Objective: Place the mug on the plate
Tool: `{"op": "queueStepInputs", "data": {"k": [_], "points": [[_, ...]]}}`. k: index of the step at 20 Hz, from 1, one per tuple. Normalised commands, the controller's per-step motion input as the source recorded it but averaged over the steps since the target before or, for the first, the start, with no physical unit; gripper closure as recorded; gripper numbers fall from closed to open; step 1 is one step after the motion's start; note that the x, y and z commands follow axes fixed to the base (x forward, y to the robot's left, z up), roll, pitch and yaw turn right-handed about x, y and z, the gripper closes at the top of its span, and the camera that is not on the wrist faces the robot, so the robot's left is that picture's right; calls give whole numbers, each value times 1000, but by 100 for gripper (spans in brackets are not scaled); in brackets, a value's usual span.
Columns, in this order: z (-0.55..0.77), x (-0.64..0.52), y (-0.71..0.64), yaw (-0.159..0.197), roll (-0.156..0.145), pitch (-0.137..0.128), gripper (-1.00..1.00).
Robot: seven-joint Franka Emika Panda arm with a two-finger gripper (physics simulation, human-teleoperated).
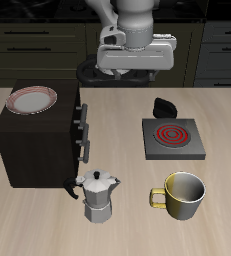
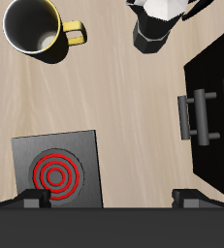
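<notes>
The mug (image 1: 184, 196) stands upright on the table near its front edge; it is pale grey-cream with an olive-yellow handle. It also shows in the wrist view (image 2: 31, 27), empty. The plate (image 1: 33, 98), white with a pink-red rim band, lies on top of a dark cabinet (image 1: 32, 145). My gripper (image 1: 135, 72) hangs high above the back middle of the table, far from both mug and plate. In the wrist view the gripper (image 2: 112, 201) is open and empty, with its fingertips (image 2: 31, 201) wide apart.
A silver moka pot (image 1: 99, 196) with a black handle stands beside the mug, by the cabinet's front corner (image 2: 162, 21). A square grey hob (image 1: 171, 139) with a red coil lies behind the mug (image 2: 57, 170). The cabinet has drawer handles (image 2: 199, 114). A small dark object (image 1: 163, 105) lies behind the hob.
</notes>
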Motion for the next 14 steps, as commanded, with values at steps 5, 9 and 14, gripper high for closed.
{"op": "queueStepInputs", "data": {"k": [5,9,14], "points": [[2,294,202,-8,-6,7,-100],[9,260,288,4,17,-4,-100],[-17,251,305,10,-15,8,-100]]}}
